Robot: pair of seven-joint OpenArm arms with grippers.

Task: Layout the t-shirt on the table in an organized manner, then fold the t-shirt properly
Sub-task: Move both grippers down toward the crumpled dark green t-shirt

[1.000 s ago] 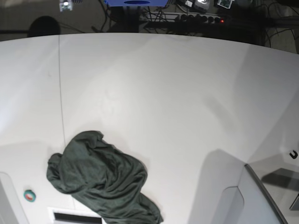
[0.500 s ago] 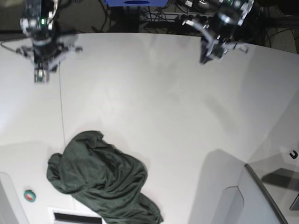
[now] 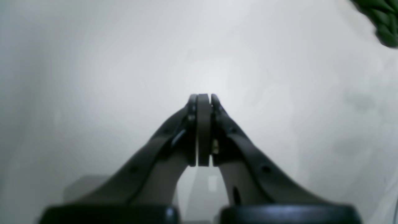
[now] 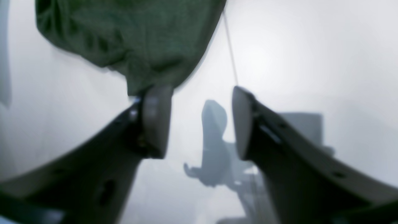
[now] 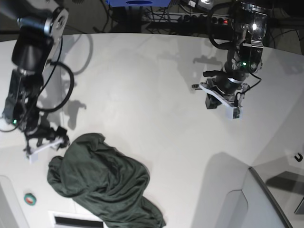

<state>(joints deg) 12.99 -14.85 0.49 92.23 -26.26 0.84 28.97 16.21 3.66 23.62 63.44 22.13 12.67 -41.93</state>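
Pressed flat together with nothing between them, the jaws of the left gripper [image 3: 204,102] show plainly in the left wrist view, the two dark pads meeting along a single seam over bare white table [image 3: 93,62]. In that same view a small corner of the t-shirt [image 3: 384,21] peeks in at about 1 o'clock, well apart from the fingertips.

Spread wide, the jaws of the right gripper [image 4: 202,121] stand with a clear gap between the dark pads, and nothing is pinched there. In the right wrist view the t-shirt [image 4: 130,40] fills the 11 to 12 o'clock part of the frame, its rounded lower edge reaching right down to the tip of the left-hand finger [image 4: 155,118]; whether cloth and finger actually touch cannot be told through the blur. A thin dark seam line [image 4: 230,53] runs up the table from between the fingers toward 12 o'clock.

From the base view, the t-shirt [image 5: 102,183] lies crumpled in a dark green heap at about 7 o'clock on the table [image 5: 156,104]. The right gripper [image 5: 45,142] hangs just beside the heap's 10 o'clock edge, low over the surface. The left gripper [image 5: 221,99] is over at 2 o'clock, well apart from the cloth. A small green round thing [image 5: 30,199] sits at 8 o'clock near the heap.
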